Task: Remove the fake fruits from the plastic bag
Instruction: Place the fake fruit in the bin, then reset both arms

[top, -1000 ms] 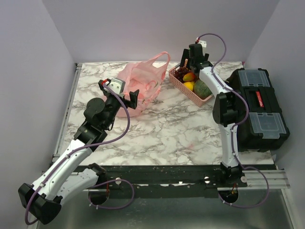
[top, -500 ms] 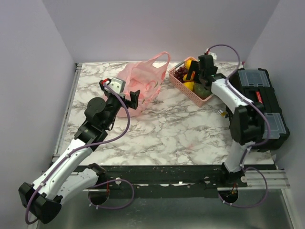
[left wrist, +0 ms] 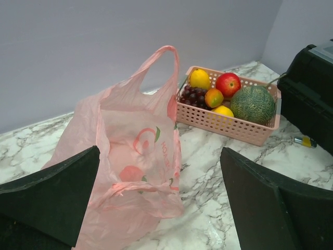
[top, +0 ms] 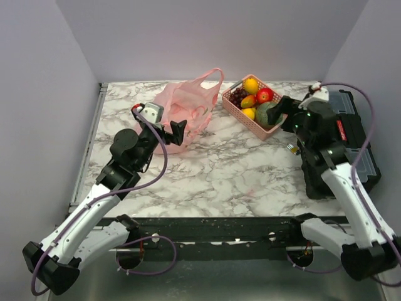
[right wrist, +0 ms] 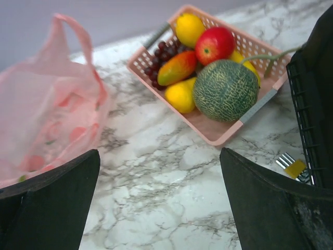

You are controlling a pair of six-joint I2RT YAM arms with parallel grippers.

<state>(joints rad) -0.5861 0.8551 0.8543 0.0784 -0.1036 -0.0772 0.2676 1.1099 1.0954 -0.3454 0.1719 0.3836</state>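
— What is everything sitting on?

— A white marble-patterned table (top: 219, 169) is carrying it all, and plain lilac walls (top: 188, 37) are closing it in on three sides. A black toolbox (top: 351, 141) is lying along the right edge.

— What is differing from half a second back?

— The right arm is no longer reaching over the pink basket (top: 245, 121). It is now drawn back toward the toolbox, so the basket is showing mostly unobstructed. The left arm and the plastic bag (top: 185, 106) are sitting just as they were.

— And the grippers?

— The left gripper (left wrist: 160, 156) is hanging wide apart and empty, close in front of the bag and facing it. The right gripper (right wrist: 159, 153) is also gaping wide, holding nothing, back from the basket.

— How many of each thing?

— One bag is slumping at the back left with one loop handle standing up; whether anything is lying inside cannot be told. One basket is sitting just beside it on the right, holding six fruits in plain sight: one melon (right wrist: 225, 89), one red apple (right wrist: 214, 44), one grape bunch (right wrist: 161, 54), one orange fruit (right wrist: 177, 67), a far yellow fruit (right wrist: 190, 27) and a near yellow fruit (right wrist: 182, 95). A yellow sliver is peeking from behind the melon, too hidden to name. There are two arms and one toolbox.
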